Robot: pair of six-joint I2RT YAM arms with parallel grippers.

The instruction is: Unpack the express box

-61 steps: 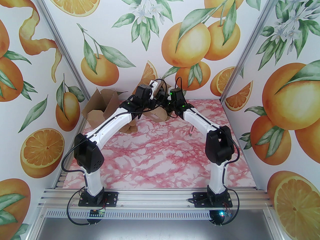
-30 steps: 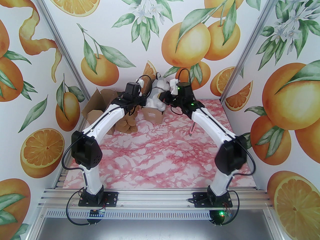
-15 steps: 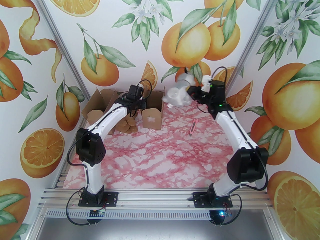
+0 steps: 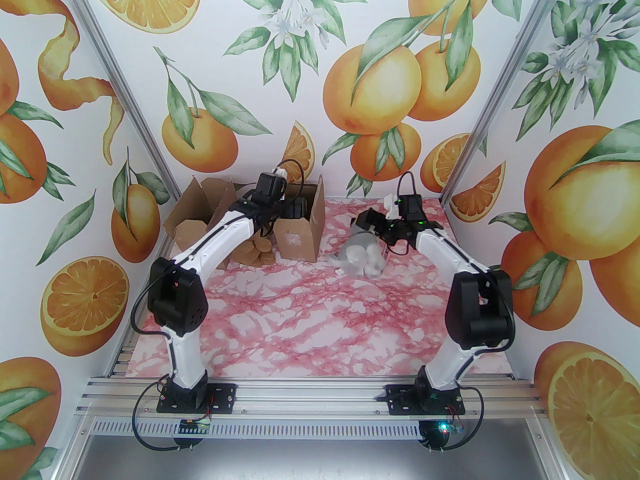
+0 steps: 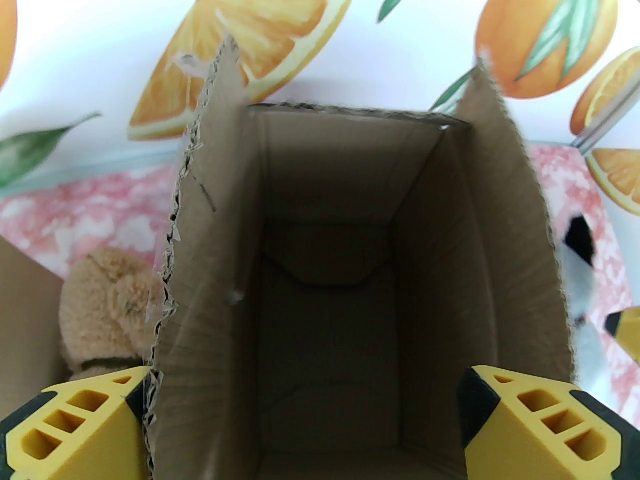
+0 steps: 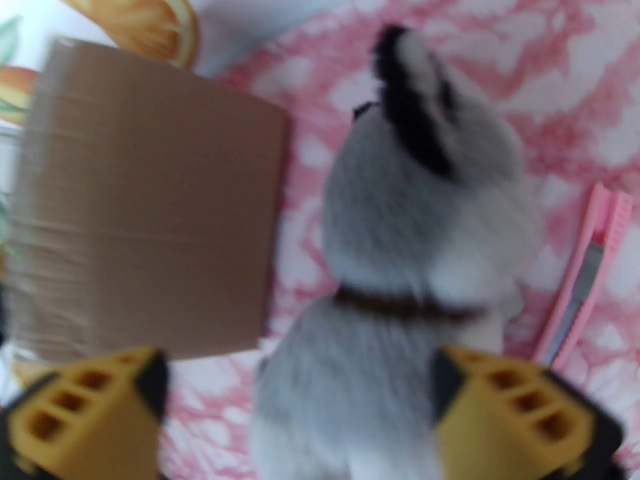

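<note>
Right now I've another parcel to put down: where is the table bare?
Bare: the near half of the table, up to the open box and grey plush. Crowded: the far strip, with a second box, brown plush, pink cutter.

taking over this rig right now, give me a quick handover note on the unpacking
left pincer: open, jaws either side of the mouth of the cardboard box; it looks empty inside.
right pincer: open over the grey plush toy, lying on the table right of the box.
Also out: tan plush toy left of the box, pink utility knife beside the grey toy.
Done: box emptied. To do: back both arms off; second opened box far left, contents hidden.
</note>
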